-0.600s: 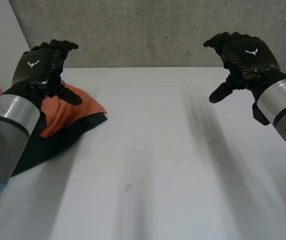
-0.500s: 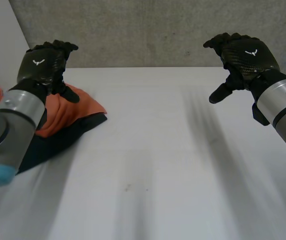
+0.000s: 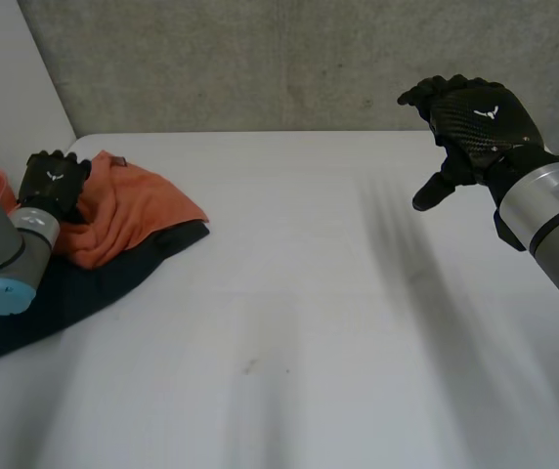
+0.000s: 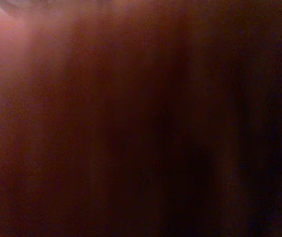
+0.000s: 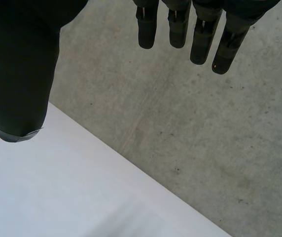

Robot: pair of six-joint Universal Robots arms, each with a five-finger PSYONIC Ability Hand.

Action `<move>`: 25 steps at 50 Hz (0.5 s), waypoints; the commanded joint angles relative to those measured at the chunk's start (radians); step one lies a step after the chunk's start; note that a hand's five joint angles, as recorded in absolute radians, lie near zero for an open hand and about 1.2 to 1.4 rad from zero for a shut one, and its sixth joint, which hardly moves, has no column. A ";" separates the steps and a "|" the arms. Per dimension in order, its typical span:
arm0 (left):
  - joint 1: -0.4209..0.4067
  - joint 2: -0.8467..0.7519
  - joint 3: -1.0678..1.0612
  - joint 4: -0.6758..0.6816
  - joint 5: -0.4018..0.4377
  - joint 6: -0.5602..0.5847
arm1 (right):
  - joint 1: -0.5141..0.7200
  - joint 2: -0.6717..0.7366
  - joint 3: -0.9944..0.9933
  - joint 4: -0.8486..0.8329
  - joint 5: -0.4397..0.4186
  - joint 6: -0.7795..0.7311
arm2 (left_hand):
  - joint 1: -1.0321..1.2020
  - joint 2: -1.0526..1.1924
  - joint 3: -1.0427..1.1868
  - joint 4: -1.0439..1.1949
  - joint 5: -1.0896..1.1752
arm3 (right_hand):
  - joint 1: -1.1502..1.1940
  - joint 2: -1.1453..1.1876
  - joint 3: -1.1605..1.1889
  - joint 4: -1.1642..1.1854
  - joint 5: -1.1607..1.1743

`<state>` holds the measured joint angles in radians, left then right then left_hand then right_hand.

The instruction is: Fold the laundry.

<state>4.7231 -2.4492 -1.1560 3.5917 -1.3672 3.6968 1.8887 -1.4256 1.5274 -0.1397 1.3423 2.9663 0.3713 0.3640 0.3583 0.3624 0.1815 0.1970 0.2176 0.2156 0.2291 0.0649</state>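
Orange cloth (image 3: 135, 203), dark cloth (image 3: 82, 285) (white table (image 3: 319, 293))

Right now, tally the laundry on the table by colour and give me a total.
Orange cloth: 1
Dark cloth, lying under the orange one: 1
Total: 2 pieces
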 commanded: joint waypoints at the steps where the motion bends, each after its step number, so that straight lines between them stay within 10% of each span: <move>1: 0.029 -0.047 0.078 -0.099 0.004 0.023 | 0.003 0.016 0.004 0.000 -0.002 0.000 | 0.505 0.512 0.518 0.514 0.520 | -0.022 -0.043 -0.041 -0.055 -0.065; 6: 0.032 -0.022 0.056 -0.111 -0.001 0.022 | 0.003 0.014 0.002 0.000 -0.002 0.000 | 1.024 1.031 1.037 1.033 1.039 | -0.022 -0.043 -0.041 -0.055 -0.065; 25: -0.135 0.425 -0.165 -0.097 -0.024 -0.092 | 0.003 0.005 0.000 0.000 -0.005 0.000 | 1.025 1.032 1.038 1.034 1.040 | -0.022 -0.043 -0.041 -0.055 -0.065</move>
<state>4.6849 -2.2236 -1.2355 3.5014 -1.3796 3.6863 1.8914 -1.4183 1.5294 -0.1395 1.3379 2.9677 1.0731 1.1905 1.1868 1.1937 0.9295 0.1970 0.2176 0.2156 0.2291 0.0649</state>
